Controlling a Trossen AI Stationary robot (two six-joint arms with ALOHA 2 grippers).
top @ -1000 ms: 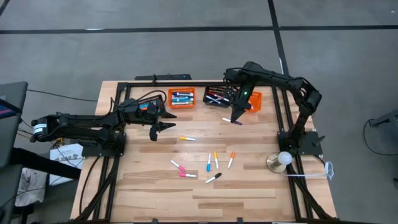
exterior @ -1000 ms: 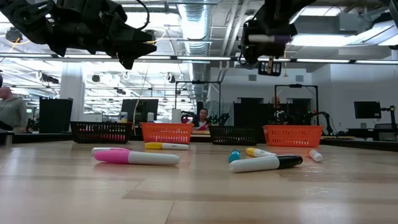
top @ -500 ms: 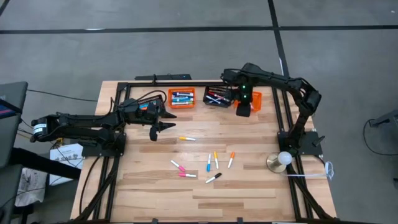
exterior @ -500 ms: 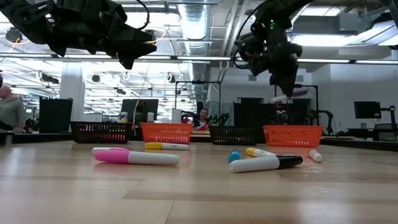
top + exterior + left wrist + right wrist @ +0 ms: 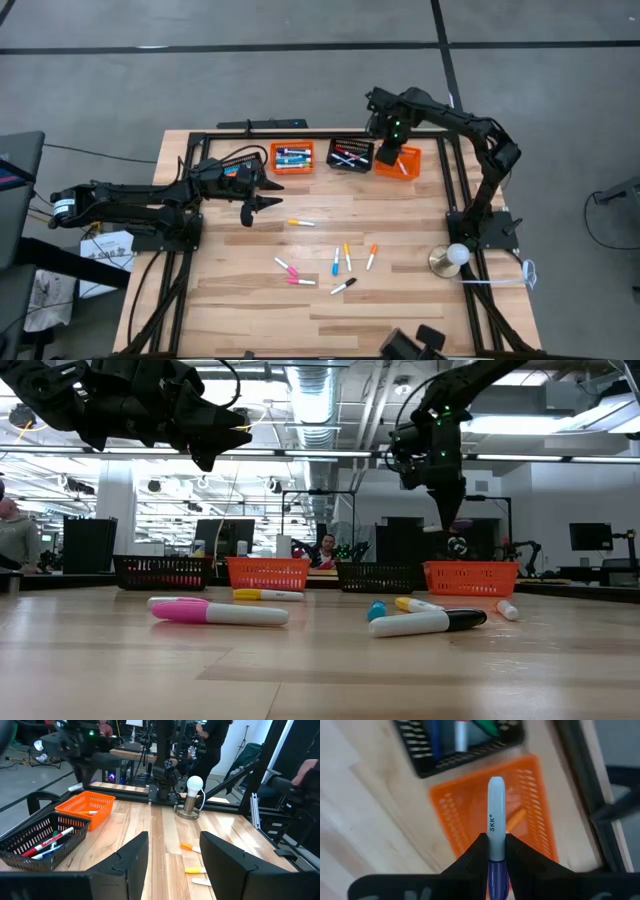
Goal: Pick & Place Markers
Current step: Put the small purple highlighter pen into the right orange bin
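My right gripper (image 5: 386, 160) hangs over the right orange basket (image 5: 404, 162) at the table's far side, shut on a marker (image 5: 496, 815) with a white barrel and a purple cap. Several more markers lie flat on the table: yellow (image 5: 300, 222), pink (image 5: 287, 267), blue (image 5: 335, 262), orange (image 5: 371, 257) and black (image 5: 343, 286). My left gripper (image 5: 272, 194) waits open above the table's left half with nothing between its fingers (image 5: 125, 865). My right gripper pinches the marker between its two fingers where the purple cap meets the white barrel (image 5: 495, 851). The fingers come from above, pointing down, and lie across the marker. The marker lies about level, white end out to one side, lifted clear over the orange basket (image 5: 465, 815).
A black basket (image 5: 350, 155) and a second orange basket (image 5: 292, 157), both holding markers, stand beside the right one along the far rail. A lamp with a round bulb (image 5: 455, 257) stands at the right edge. Bare wood lies near the front edge.
My right gripper has gone toward the far edge, from the table in front of the black basket to above the right orange basket. It has tipped from near level to pointing down, but the marker still lies about level.
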